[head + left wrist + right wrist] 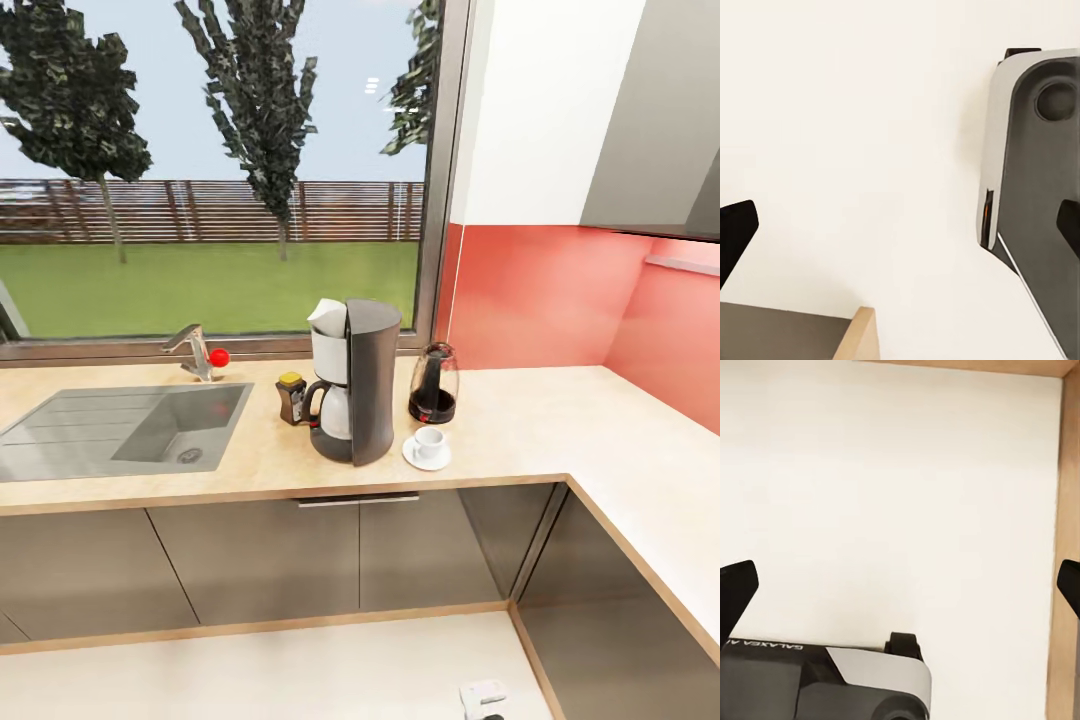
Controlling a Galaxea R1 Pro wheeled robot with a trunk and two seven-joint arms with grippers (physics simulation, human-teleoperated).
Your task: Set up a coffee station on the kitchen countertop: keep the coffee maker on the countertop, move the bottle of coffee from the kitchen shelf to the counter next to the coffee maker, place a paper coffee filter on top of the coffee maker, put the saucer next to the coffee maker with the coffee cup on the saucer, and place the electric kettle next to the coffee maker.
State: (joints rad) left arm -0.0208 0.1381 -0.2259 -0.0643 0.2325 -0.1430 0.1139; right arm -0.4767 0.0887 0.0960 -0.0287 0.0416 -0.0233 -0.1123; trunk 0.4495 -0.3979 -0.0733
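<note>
Coffee maker (352,395) upright on kitchen countertop (520,430), white paper filter (326,313) on top. Bottle of coffee (291,398) just beside it, sink (120,428) side. Electric kettle (433,384) on opposite side. Coffee cup (430,441) seated on saucer (426,457), in front of kettle. Left gripper (900,225) released, fingers spread wide over pale floor. Right gripper (900,585) likewise released.

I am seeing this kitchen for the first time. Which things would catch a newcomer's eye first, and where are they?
The tall coffee maker stands mid-counter on the kitchen countertop, with a white paper filter on top. Close around it sit the bottle of coffee on the sink side, the electric kettle on the other, and the coffee cup on its saucer in front of the kettle.
</note>
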